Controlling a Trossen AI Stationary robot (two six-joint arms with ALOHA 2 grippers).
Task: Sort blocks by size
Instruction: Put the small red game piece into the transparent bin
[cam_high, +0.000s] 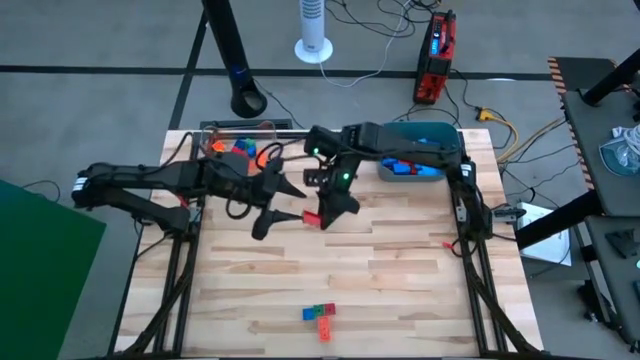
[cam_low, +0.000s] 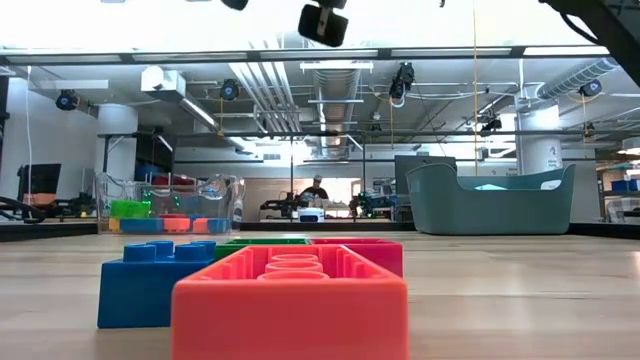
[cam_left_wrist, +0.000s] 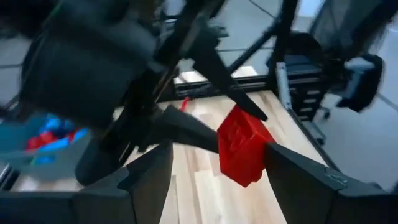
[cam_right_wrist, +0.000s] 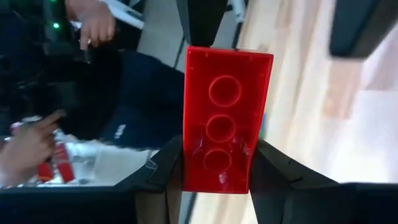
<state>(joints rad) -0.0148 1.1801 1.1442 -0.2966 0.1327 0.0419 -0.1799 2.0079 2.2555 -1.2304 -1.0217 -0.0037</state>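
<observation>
Reaching in from the left, left gripper fingers spread apart over the wooden surface, just beside the red block clamped in the right gripper at mid-surface, teal tub far right.

**Four cameras, one shared red brick**

The high view looks straight down on the whole pale wooden table. The low view sits at tabletop level, very near the small plastic bricks at the near edge, facing the far room. Both wrist views look closely past their own fingers at one chunky red plastic brick.
</observation>
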